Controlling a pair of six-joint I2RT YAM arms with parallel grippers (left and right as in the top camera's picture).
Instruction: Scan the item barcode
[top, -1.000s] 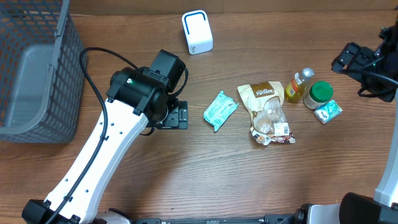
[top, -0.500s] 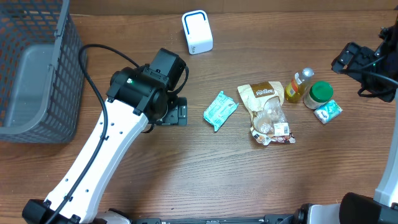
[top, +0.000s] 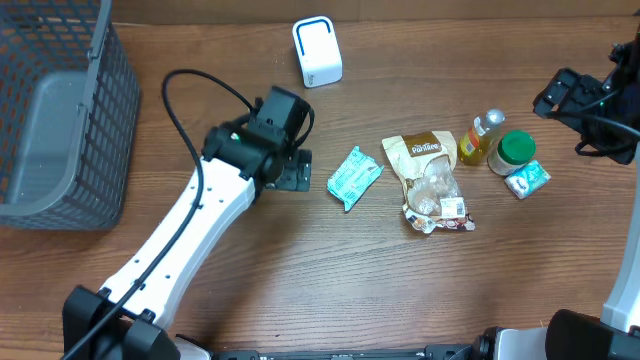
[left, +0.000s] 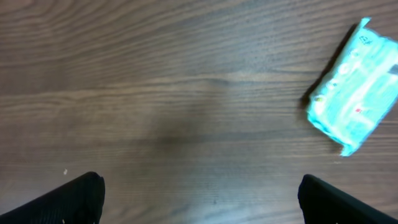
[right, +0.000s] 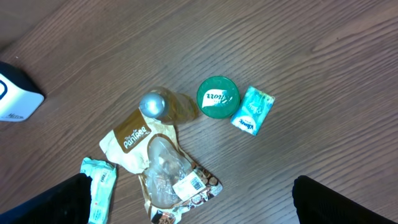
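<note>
A teal packet (top: 354, 177) lies flat on the wooden table, up at the right edge of the left wrist view (left: 356, 87). My left gripper (top: 292, 172) hovers just left of it, open (left: 199, 185), with only bare wood between its fingers. A tan snack bag (top: 430, 180) lies further right, its white barcode label (right: 198, 182) facing up. My right gripper (top: 562, 92) hangs high at the far right, open (right: 189, 186) and holding nothing. The white scanner box (top: 316, 52) stands at the back of the table.
A small yellow bottle (top: 480, 138), a green-lidded jar (top: 514, 150) and a small teal pack (top: 527, 179) cluster right of the snack bag. A grey mesh basket (top: 60, 110) fills the far left corner.
My left arm has swung to the right and slightly away, bringing its gripper closer to the teal packet. The right arm and all the items have stayed put.
</note>
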